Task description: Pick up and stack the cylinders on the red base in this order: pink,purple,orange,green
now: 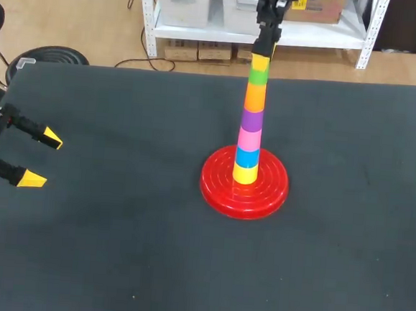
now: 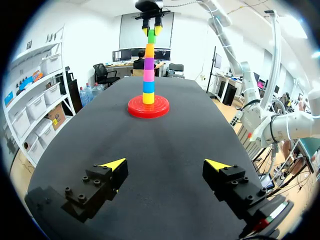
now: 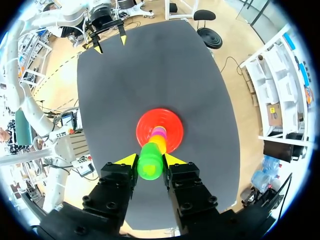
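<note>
Red ridged round base (image 1: 216, 186) sits mid-table on the black tabletop (image 1: 114, 249), bearing yellow cylinder (image 1: 245, 174), blue cylinder (image 1: 247, 157), pink cylinder (image 1: 249, 139), purple cylinder (image 1: 252, 120), orange cylinder (image 1: 255, 96) and green cylinder (image 1: 258, 74). Right gripper (image 3: 150, 161) clasps the green cylinder from both sides. Left gripper (image 1: 40, 158) hangs wide open, empty, by the table's left edge

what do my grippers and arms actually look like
Both the left gripper and the right gripper have two blocky black fingers with visible screw holes, each ending in a bright yellow wedge-shaped tip. The right arm is made of smooth white rounded links. No cables or markings on the fingers are clear enough to tell.
</note>
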